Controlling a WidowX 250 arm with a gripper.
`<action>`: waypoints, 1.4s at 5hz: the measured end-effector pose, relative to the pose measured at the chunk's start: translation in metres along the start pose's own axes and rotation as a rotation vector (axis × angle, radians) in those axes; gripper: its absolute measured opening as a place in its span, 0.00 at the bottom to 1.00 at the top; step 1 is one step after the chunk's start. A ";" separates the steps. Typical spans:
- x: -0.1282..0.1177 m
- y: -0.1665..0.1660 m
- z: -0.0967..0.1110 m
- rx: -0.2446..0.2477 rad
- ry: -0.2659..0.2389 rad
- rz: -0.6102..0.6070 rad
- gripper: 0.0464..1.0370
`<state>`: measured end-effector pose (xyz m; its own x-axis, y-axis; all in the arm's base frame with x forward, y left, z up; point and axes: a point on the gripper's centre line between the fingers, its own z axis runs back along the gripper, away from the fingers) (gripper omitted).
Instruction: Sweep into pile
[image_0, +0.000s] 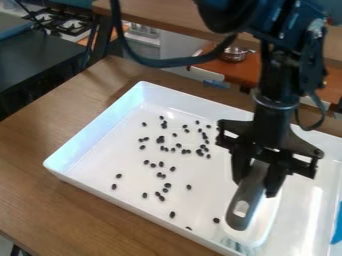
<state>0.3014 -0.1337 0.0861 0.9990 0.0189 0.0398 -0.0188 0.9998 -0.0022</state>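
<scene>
We see black beans (161, 140) strewn across the white tray (93, 134), nearly all left of our gripper (257, 176), so our sweep should probably work from that side; rightward, the gripper's fingers clasp the sweeper (245, 200), its handle slanting down-left.

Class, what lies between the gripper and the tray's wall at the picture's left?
Small dark beans, scattered loosely over the floor of the white tray, left of the gripper in the camera view.
</scene>
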 end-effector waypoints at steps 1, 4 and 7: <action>-0.001 0.018 -0.001 0.007 0.028 0.012 0.43; -0.022 0.055 -0.003 0.037 0.018 0.012 0.43; -0.019 0.115 -0.005 0.108 -0.006 0.056 0.43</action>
<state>0.2803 -0.0190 0.0798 0.9960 0.0744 0.0487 -0.0791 0.9915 0.1030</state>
